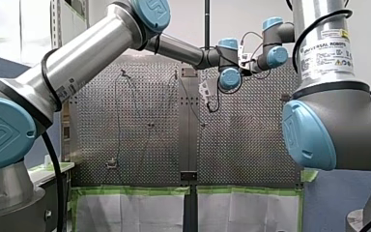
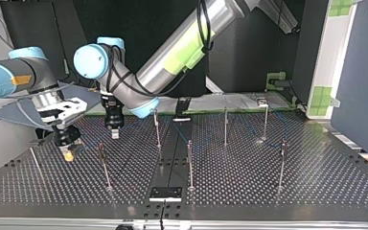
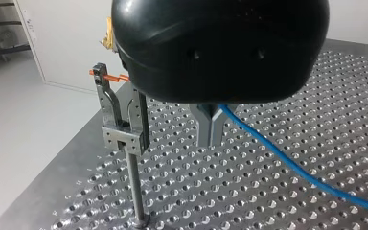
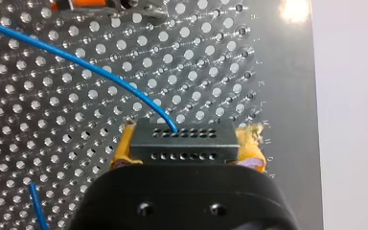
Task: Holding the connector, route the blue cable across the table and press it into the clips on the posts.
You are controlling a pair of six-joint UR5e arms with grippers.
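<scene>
My right gripper (image 4: pixel 184 149) is shut on the black connector (image 4: pixel 182 136), its yellow pads (image 4: pixel 122 151) on either side. The blue cable (image 4: pixel 91 64) leaves the connector's top and curves away over the perforated table (image 4: pixel 211 72). My left gripper (image 3: pixel 210 139) has its metal fingers shut on the blue cable (image 3: pixel 287 160), which trails away low over the plate. Beside it stands a post with a clip (image 3: pixel 123 132), holding no cable. In the top view my right gripper (image 2: pixel 68 154) is at the left, my left gripper (image 2: pixel 114 133) just to its right.
Several thin posts stand on the table (image 2: pixel 268 191), among them one (image 2: pixel 104 165) in front of the grippers, one (image 2: pixel 156 127) and one (image 2: pixel 189 163) at the middle. A black block (image 2: pixel 165 193) sits at the near edge. The table's edge (image 4: pixel 311 120) is close to the connector.
</scene>
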